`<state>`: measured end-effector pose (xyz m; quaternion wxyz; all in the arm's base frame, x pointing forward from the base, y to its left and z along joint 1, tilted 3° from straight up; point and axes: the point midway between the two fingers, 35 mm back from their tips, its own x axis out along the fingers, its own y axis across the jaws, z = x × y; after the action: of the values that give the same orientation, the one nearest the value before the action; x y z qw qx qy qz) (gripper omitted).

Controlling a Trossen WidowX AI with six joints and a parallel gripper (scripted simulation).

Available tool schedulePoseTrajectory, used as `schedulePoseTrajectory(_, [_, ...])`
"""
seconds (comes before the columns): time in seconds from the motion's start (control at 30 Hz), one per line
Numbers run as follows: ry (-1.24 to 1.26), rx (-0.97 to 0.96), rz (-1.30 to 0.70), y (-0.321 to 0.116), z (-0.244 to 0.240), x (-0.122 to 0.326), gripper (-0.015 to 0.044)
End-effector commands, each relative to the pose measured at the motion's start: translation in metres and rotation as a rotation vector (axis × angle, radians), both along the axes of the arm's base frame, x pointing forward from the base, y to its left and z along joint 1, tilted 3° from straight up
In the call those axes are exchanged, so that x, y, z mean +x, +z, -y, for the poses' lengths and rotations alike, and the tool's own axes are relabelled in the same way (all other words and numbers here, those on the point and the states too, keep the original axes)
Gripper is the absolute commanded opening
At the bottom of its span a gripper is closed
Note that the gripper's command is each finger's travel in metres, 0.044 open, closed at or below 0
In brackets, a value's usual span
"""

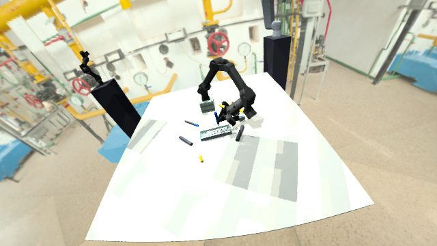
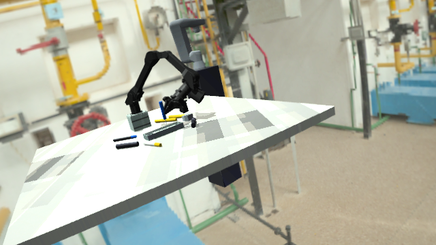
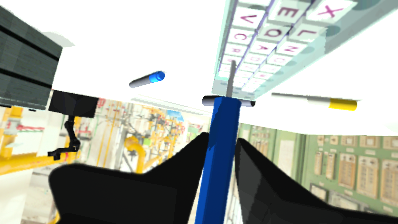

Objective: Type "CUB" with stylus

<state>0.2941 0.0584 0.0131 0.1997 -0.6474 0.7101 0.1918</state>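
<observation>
My gripper (image 1: 218, 119) (image 2: 165, 111) (image 3: 221, 141) is shut on the blue stylus (image 1: 216, 117) (image 2: 161, 109) (image 3: 218, 167), which stands nearly upright with its thin grey tip down. The keyboard (image 1: 216, 133) (image 2: 163, 131) (image 3: 265, 42) lies in front of the gripper. In the wrist view its white keys with purple letters run away from the camera; V, C, E, Q, A, X, L and N can be read. The stylus tip appears over the near-side row, beyond C, by the keyboard's back long edge. Whether it touches a key cannot be told.
A blue-ended pen (image 1: 191, 123) (image 2: 125, 138) (image 3: 147, 79) and a dark cylinder (image 1: 186, 140) (image 2: 127, 145) lie left of the keyboard. A yellow-ended pen (image 1: 201, 158) (image 2: 157, 144) (image 3: 342, 104) lies in front. Another dark cylinder (image 1: 240, 133) (image 2: 193, 122) lies right; yellow pens (image 2: 165, 120) lie behind.
</observation>
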Motion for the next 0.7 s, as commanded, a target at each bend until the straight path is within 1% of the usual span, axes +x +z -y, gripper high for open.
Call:
schedulePoseTrajectory(0.0, [0.006,0.000,-0.001,-0.0028,-0.0002,0.0009,0.0053])
schedulePoseTrajectory(0.03, [0.006,0.000,0.000,-0.0037,-0.0005,0.0016,0.0079])
schedulePoseTrajectory(0.07, [0.006,0.000,0.000,-0.0044,-0.0008,0.0022,0.0081])
schedulePoseTrajectory(0.67, [0.006,0.000,0.000,-0.0049,-0.0009,0.0024,0.0081])
